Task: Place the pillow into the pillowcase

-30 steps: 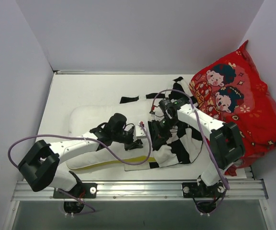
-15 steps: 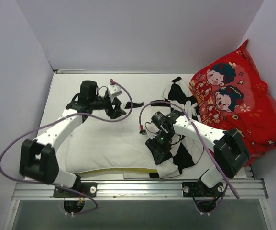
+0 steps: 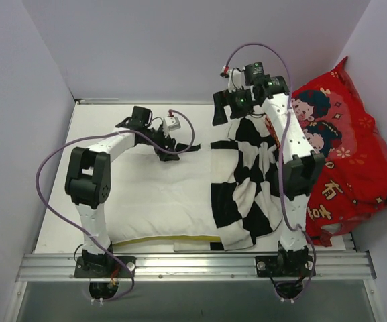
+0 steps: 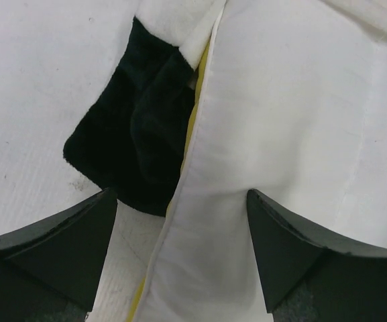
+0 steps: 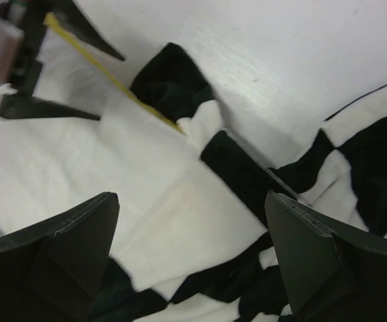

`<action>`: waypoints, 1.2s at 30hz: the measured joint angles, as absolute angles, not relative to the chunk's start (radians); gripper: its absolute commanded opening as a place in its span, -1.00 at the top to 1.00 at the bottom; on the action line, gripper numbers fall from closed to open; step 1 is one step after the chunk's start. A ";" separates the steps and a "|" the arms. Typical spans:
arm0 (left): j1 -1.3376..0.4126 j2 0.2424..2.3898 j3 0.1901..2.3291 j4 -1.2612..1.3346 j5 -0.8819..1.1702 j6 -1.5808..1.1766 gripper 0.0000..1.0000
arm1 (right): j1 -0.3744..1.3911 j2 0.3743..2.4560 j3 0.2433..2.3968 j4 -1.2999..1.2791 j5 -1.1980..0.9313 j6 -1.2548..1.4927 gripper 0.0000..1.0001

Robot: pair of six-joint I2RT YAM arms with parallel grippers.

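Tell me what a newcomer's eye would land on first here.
The big red cartoon cushion propped up at the right, then the black-and-white checkered pillowcase draped over the right end of the cream pillow mid-table. The left pincer sits open at the pillow's far edge; the right pincer hangs open above the pillowcase's far end.

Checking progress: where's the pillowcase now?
Top view: the pillowcase lies right of centre, draped over the right end of the pillow, with the red cushion just to its right.

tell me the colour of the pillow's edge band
Yellow edge band, best in left wrist view.
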State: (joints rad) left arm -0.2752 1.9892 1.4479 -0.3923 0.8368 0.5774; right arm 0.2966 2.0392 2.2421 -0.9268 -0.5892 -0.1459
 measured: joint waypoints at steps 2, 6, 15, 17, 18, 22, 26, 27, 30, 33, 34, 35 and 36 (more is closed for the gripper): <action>-0.283 2.005 1.481 -0.426 0.844 0.611 -0.55 | 0.284 2.171 2.358 -0.923 -0.559 -0.168 -0.92; -0.316 2.013 1.486 -0.501 0.823 0.689 -0.12 | 0.295 2.356 2.412 -0.916 -0.516 -0.213 -0.88; -0.394 2.012 1.455 -0.537 0.743 0.821 0.33 | 0.313 2.452 2.312 -0.830 -0.513 -0.192 -0.19; -0.395 2.012 1.455 -0.542 0.736 0.832 0.44 | 0.315 2.452 2.312 -0.810 -0.529 -0.181 0.01; -0.395 2.012 1.455 -0.544 0.735 0.839 0.46 | 0.315 2.452 2.310 -0.802 -0.542 -0.174 0.06; -0.396 2.012 1.460 -0.561 0.730 0.864 0.35 | 0.322 2.452 2.287 -0.786 -0.614 -0.139 -0.35; -0.397 2.012 1.462 -0.569 0.730 0.880 0.16 | 0.329 2.452 2.239 -0.778 -0.652 -0.137 -0.27; -0.397 2.012 1.462 -0.570 0.730 0.882 0.18 | 0.334 2.452 2.223 -0.778 -0.655 -0.139 -0.10; -0.397 2.012 1.462 -0.574 0.730 0.887 0.55 | 0.348 2.452 2.194 -0.778 -0.654 -0.159 0.58; -0.397 2.012 1.462 -0.580 0.731 0.894 1.00 | 0.361 2.452 2.191 -0.777 -0.656 -0.162 1.00; -0.398 2.012 1.462 -0.583 0.733 0.900 1.00 | 0.362 2.452 2.194 -0.777 -0.661 -0.152 1.00; -0.399 2.012 1.462 -0.586 0.734 0.902 1.00 | 0.367 2.452 2.201 -0.778 -0.665 -0.138 1.00; -0.401 2.010 1.462 -0.588 0.736 0.904 1.00 | 0.371 2.452 2.211 -0.777 -0.673 -0.122 1.00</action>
